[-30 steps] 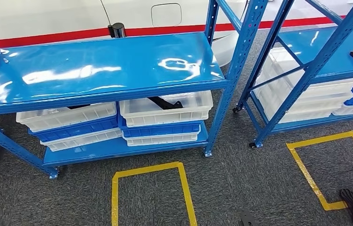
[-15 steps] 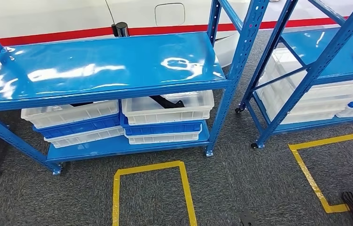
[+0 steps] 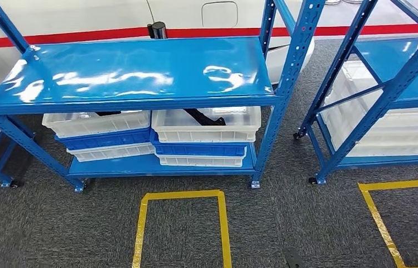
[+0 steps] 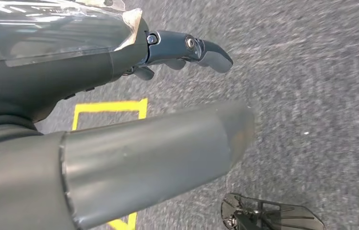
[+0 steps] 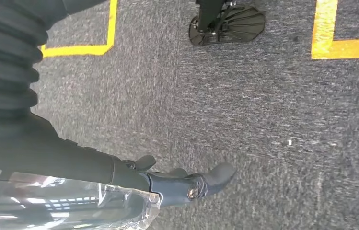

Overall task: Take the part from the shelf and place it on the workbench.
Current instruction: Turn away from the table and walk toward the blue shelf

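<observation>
Operator, nearest you both hands hung low over the grey carpet (image 3: 307,223), each holding nothing. In the left wrist view your left hand (image 4: 120,96) had its thick thumb stretched out and its dark fingers (image 4: 191,50) loosely extended, apart from the thumb; a yellow tape corner (image 4: 110,106) lay on the floor beyond it. In the right wrist view your right hand (image 5: 158,184) showed the same relaxed spread, with a second yellow tape corner (image 5: 79,48) and a yellow strip (image 5: 340,47) on the carpet past its fingertips.

The head view gave you what the wrists did not: the blue shelf (image 3: 134,75), well ahead of both hands, with a yellow floor rectangle (image 3: 181,223) in front of it. Under its top deck sat two stacks of bins. The right-hand top white bin (image 3: 206,129) held a black part (image 3: 203,118), lying slanted inside; blue and white trays (image 3: 198,155) were stacked below it. The left-hand top white bin (image 3: 97,123) held something dark at its back edge, too hidden to name. A second blue shelf (image 3: 385,95), off toward the right hand's side, carried stacked white bins (image 3: 385,134).

Against the frame half a second before, the whole scene had slid: the shelf sat further right and higher, the second rack's black pieces had left the picture, so the camera had turned, not the things.
</observation>
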You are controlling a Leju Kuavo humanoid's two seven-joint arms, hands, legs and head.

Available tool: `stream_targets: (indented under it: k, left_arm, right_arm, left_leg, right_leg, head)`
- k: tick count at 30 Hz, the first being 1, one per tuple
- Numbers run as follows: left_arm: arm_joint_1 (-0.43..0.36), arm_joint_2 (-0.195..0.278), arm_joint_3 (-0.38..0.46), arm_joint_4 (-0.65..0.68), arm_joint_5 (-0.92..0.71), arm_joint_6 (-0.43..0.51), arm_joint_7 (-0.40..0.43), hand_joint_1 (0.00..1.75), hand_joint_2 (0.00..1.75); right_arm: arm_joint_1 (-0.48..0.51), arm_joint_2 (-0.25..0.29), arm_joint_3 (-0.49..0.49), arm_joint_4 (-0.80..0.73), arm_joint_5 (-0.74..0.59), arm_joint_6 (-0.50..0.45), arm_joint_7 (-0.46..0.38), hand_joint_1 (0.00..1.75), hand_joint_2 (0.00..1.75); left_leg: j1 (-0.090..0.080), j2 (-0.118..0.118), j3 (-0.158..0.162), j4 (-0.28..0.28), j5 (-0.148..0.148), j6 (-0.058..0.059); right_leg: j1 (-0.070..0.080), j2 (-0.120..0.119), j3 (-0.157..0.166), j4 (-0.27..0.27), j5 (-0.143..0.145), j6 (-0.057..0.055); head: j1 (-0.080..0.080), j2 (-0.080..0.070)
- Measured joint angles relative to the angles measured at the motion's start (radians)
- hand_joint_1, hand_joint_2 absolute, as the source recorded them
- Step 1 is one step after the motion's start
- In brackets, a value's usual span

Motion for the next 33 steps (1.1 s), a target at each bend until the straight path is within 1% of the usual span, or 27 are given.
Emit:
stream_targets:
  k: [1,2,3,4,5,6,7,8,10,13,14,17,22,23,25,28,29,32,33]
  left_arm:
    - [0.001,-0.001,0.0,0.0,0.0,0.001,0.001,0.0,0.0]
    - [0.001,-0.001,0.0,0.0,0.0,0.003,0.002,0.0,0.0]
    - [0.0,-0.001,0.0,0.0,0.0,0.004,0.002,0.0,0.0]
    - [0.0,-0.002,0.0,0.0,0.0,0.006,0.002,0.0,0.0]
    - [-0.001,-0.003,0.0,0.0,0.0,0.007,0.002,0.0,0.0]
    - [-0.001,-0.005,-0.001,0.0,0.0,0.007,0.002,0.0,0.0]
    - [-0.001,-0.006,-0.001,0.0,0.0,0.008,0.002,0.0,0.0]
    - [0.0,-0.008,-0.001,0.0,0.0,0.008,0.002,0.0,0.0]
    - [0.0,-0.008,0.0,0.0,0.001,0.008,0.002,0.0,0.0]
    - [-0.001,-0.009,-0.001,0.0,0.003,0.011,0.002,0.0,0.0]
    - [-0.001,-0.01,0.0,0.0,0.004,0.012,0.003,0.0,0.0]
    - [-0.001,-0.012,0.0,0.0,0.007,0.014,0.005,0.0,0.0]
    - [-0.001,-0.012,0.0,0.0,0.007,0.014,0.006,0.0,0.0]
    - [-0.001,-0.012,0.0,0.0,0.007,0.014,0.006,0.0,0.0]
    - [-0.001,-0.011,0.0,0.0,0.008,0.011,0.008,0.0,0.0]
    - [-0.001,-0.014,0.001,0.0,0.01,0.017,0.009,0.0,0.0]
    - [-0.001,-0.016,0.001,0.0,0.01,0.02,0.007,0.0,0.0]
    - [-0.001,-0.018,0.001,0.0,0.01,0.024,0.004,0.0,1.31]
    - [-0.001,-0.018,0.001,0.0,0.01,0.026,0.004,0.0,1.75]
  right_arm:
    - [-0.001,0.0,0.0,0.0,0.001,-0.002,0.0,0.0,0.0]
    - [-0.003,0.0,0.0,0.0,0.001,-0.004,0.0,0.0,0.0]
    - [-0.005,0.001,0.0,0.0,0.001,-0.007,-0.001,0.0,0.0]
    - [-0.007,0.002,0.0,0.0,0.002,-0.01,-0.001,0.0,0.0]
    - [-0.007,0.002,0.0,0.0,0.002,-0.013,-0.001,0.0,0.0]
    - [-0.007,0.001,0.0,0.0,0.004,-0.015,-0.001,0.0,0.0]
    - [-0.007,0.001,0.0,0.0,0.006,-0.017,-0.001,0.0,0.0]
    - [-0.006,0.0,0.0,0.0,0.008,-0.018,-0.001,0.0,0.0]
    - [-0.006,0.001,0.0,0.0,0.012,-0.019,-0.001,0.0,0.0]
    - [-0.006,0.0,0.0,0.0,0.013,-0.021,-0.002,0.0,1.31]
    - [-0.006,-0.001,0.0,0.0,0.013,-0.021,-0.004,0.0,1.75]
    - [-0.006,-0.001,0.0,0.0,0.012,-0.021,-0.009,0.0,1.75]
    - [-0.006,-0.001,0.0,0.0,0.011,-0.021,-0.011,0.0,1.75]
    - [-0.006,-0.001,0.0,0.0,0.009,-0.021,-0.013,0.0,1.75]
    - [-0.006,0.0,-0.003,0.0,0.008,-0.024,-0.015,0.0,1.75]
    - [-0.007,0.0,-0.006,0.0,0.018,-0.035,-0.016,0.0,1.75]
    - [-0.007,-0.001,-0.006,0.0,0.019,-0.036,-0.017,0.0,1.31]
    - [-0.007,-0.001,-0.006,0.0,0.021,-0.041,-0.017,0.0,0.0]
    - [-0.007,-0.001,-0.006,0.0,0.023,-0.044,-0.018,0.0,0.0]
  left_leg:
    - [-0.004,0.001,0.028,-0.048,0.028,0.009]
    - [-0.009,0.004,0.067,-0.117,0.059,0.02]
    - [-0.015,0.01,0.105,-0.184,0.08,0.03]
    - [-0.021,0.015,0.13,-0.231,0.092,0.036]
    - [-0.025,0.021,0.142,-0.257,0.096,0.033]
    - [-0.028,0.023,0.144,-0.264,0.094,0.025]
    - [-0.031,0.023,0.143,-0.265,0.096,0.018]
    - [-0.034,0.022,0.143,-0.266,0.097,0.014]
    - [-0.042,0.022,0.143,-0.266,0.096,0.02]
    - [-0.045,0.021,0.143,-0.266,0.095,0.027]
    - [-0.046,0.021,0.143,-0.264,0.094,0.03]
    - [-0.05,0.022,0.142,-0.261,0.092,0.036]
    - [-0.05,0.022,0.141,-0.261,0.092,0.038]
    - [-0.05,0.022,0.141,-0.261,0.091,0.039]
    - [-0.053,0.021,0.139,-0.26,0.092,0.046]
    - [-0.052,0.018,0.136,-0.264,0.098,0.05]
    - [-0.051,0.018,0.136,-0.265,0.099,0.048]
    - [-0.052,0.018,0.136,-0.265,0.099,0.05]
    - [-0.052,0.018,0.136,-0.265,0.099,0.05]
  right_leg:
    - [0.003,-0.004,0.001,0.0,-0.001,-0.001]
    - [0.005,-0.006,0.002,0.0,-0.001,-0.001]
    - [0.01,-0.009,0.002,0.001,-0.002,-0.001]
    - [0.012,-0.01,0.001,0.001,-0.003,0.0]
    - [0.017,-0.012,-0.001,0.004,-0.005,-0.002]
    - [0.021,-0.013,-0.005,0.006,-0.006,-0.003]
    - [0.021,-0.014,-0.007,0.006,-0.007,-0.004]
    - [0.021,-0.014,-0.009,0.007,-0.008,-0.005]
    - [0.016,-0.014,-0.01,0.005,-0.006,-0.002]
    - [0.013,-0.014,-0.01,-0.001,-0.003,0.003]
    - [0.012,-0.014,-0.009,-0.003,-0.001,0.006]
    - [0.008,-0.014,-0.008,-0.008,0.003,0.013]
    - [0.007,-0.014,-0.008,-0.008,0.003,0.014]
    - [0.007,-0.014,-0.008,-0.008,0.003,0.014]
    - [0.006,-0.015,-0.006,-0.01,0.004,0.02]
    - [0.006,-0.017,-0.006,-0.013,0.005,0.019]
    - [0.006,-0.017,-0.008,-0.013,0.005,0.017]
    - [0.006,-0.017,-0.008,-0.014,0.006,0.019]
    - [0.006,-0.017,-0.008,-0.014,0.007,0.019]
  head:
    - [0.0,0.0]
    - [0.0,0.0]
    - [0.0,0.0]
    - [0.0,0.0]
    - [0.001,0.0]
    - [0.001,0.0]
    - [0.002,0.0]
    - [0.002,0.0]
    - [0.002,0.0]
    - [0.002,0.0]
    - [0.002,0.0]
    - [0.002,0.0]
    - [0.002,0.0]
    - [0.002,0.0]
    - [0.002,0.0]
    - [0.002,0.0]
    - [0.002,0.0]
    - [0.002,0.0]
    - [0.002,0.0]
